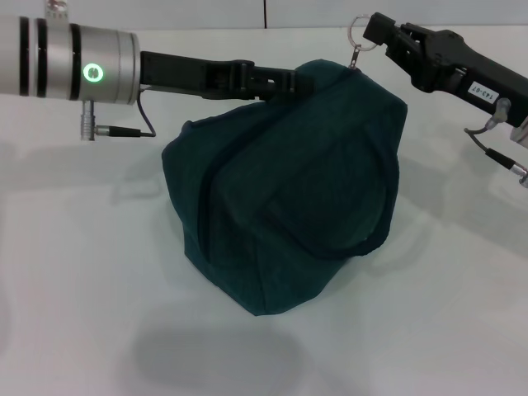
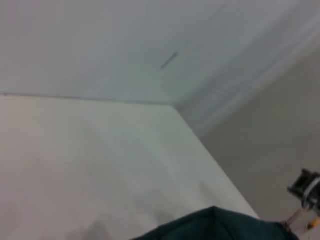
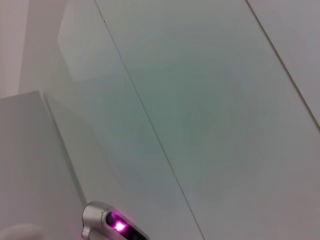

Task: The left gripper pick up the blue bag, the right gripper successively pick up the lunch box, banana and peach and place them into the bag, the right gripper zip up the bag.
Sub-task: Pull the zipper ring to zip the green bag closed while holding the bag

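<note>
Teal fabric blue bag (image 1: 289, 198), lumpy, zipped.

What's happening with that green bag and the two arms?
Two robot arms are working on the blue bag, which sits on the white table. The left gripper holds the bag's top edge on one side. The right gripper is at the metal ring pull of the zipper, at the bag's top corner. The bag looks closed, or nearly so, and bulges as if full; its contents are hidden.

White label (image 1: 481, 89) on arm, print illegible.
</note>
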Robot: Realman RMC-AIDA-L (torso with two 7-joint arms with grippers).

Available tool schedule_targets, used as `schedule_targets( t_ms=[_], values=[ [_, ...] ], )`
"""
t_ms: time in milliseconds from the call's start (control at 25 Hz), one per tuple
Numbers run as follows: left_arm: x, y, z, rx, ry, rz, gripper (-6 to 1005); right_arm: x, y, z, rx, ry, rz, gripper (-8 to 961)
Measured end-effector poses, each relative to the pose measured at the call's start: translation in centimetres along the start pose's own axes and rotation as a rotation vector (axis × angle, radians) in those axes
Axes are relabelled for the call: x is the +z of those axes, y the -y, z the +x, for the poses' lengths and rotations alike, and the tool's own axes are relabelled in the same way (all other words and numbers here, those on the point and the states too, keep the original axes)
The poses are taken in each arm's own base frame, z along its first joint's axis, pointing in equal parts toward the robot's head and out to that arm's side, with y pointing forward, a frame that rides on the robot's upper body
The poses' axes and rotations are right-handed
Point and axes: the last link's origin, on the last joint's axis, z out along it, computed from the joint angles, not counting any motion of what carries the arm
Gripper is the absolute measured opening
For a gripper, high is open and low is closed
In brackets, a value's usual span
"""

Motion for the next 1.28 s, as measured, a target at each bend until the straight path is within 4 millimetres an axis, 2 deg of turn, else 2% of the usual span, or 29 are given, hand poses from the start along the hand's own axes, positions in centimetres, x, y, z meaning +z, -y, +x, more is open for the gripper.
schedule_targets(
  t_ms=[280, 480, 720, 920, 1280],
  values=[
    [0.2, -0.2, 0.1, 0.019, -0.001, 0.002, 848, -0.3, -0.1, 0.1, 0.005, 0.003, 0.003, 107],
    [0.0, -0.4, 0.3, 0.040, -0.019, 0.006, 630, -0.4, 0.0, 0.1, 0.009, 0.011, 0.008, 108],
    [0.3, -0.5, 0.3, 0.046, -0.020, 0.000, 428, -0.5, 0.0, 0.1, 0.009, 0.014, 0.007, 109],
    [0.7, -0.8, 0.0, 0.071, -0.015, -0.018, 327, -0.6, 0.0, 0.2, 0.021, 0.017, 0.015, 110],
    [0.0, -1.9, -0.3, 0.158, -0.087, -0.121, 268, -2.2, 0.7, 0.6, 0.094, 0.069, 0.075, 112]
  ],
)
